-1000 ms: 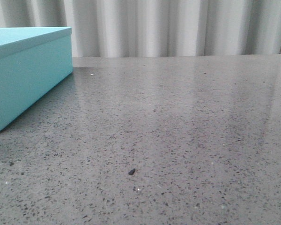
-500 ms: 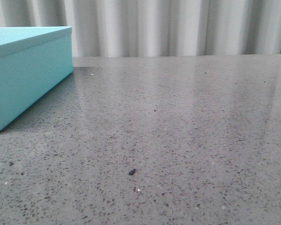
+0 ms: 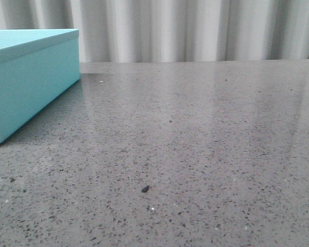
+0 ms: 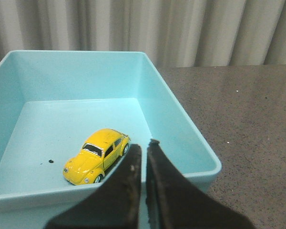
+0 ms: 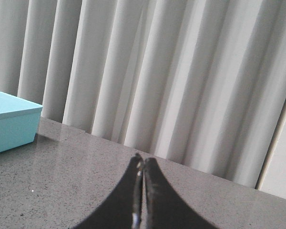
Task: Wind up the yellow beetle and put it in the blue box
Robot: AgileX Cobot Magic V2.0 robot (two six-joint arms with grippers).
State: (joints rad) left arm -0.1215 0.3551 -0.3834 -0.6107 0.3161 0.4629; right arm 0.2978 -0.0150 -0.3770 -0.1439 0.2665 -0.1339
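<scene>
Yellow beetle (image 4: 97, 156) already sits on the floor of the open blue box (image 4: 181, 124), just beyond the left gripper (image 4: 144, 149), long axis slanting across it. Both grippers' jaws are pressed together, empty; the right gripper (image 5: 141, 164) hovers over bare desk (image 5: 62, 162), farther off.

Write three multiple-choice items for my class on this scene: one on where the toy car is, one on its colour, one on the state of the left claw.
1. Where is the yellow beetle?
A. On the grey table
B. Inside the blue box
C. Held in a claw

2. What colour is the car's body?
A. Red
B. Green
C. Yellow

3. How is the left claw?
A. Shut, holding nothing
B. Wide open
C. Gripping the car

Answers: B, the car rests on the box floor; C, its body is bright yellow; A, the fingers nearly meet with nothing between them.
</scene>
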